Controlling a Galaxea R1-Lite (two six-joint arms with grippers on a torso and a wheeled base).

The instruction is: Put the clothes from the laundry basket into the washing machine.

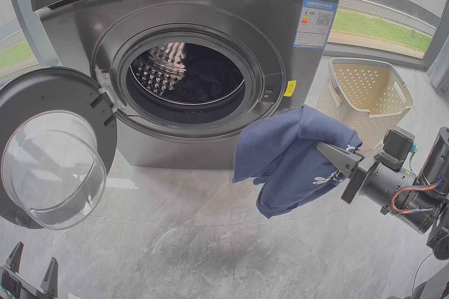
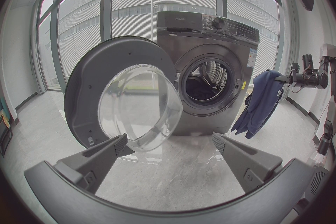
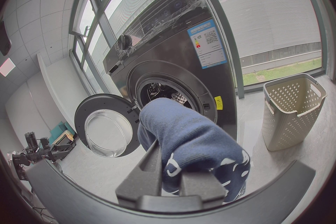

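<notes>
Nearest, low on the robot's left, the left gripper [image 1: 35,258] hangs over the grey floor [image 1: 187,239] with its fingers spread and nothing between them. Farther out on the right, the right gripper [image 1: 334,154] has its fingers pinched on a blue shirt [image 1: 285,150]. The shirt is bunched at the grip and droops in loose folds, clear of the floor, in front of the washing machine [image 1: 196,10] and to the right of its opening [image 1: 187,75]. On the left, the round door [image 1: 51,94] stands swung wide open, its glass bowl facing outward. Inside the drum a dark heap of clothes [image 1: 210,75] already lies toward the back. Beyond the held shirt, the beige laundry basket [image 1: 369,94] stands on the floor just beside the machine's right side. The step in hand looks like the carry from the basket to the drum. The next move probably calls for swinging the right arm leftward and forward until the shirt is well past the rim, high enough that the hanging folds do not snag the lip. Only then should the fingers part.
</notes>
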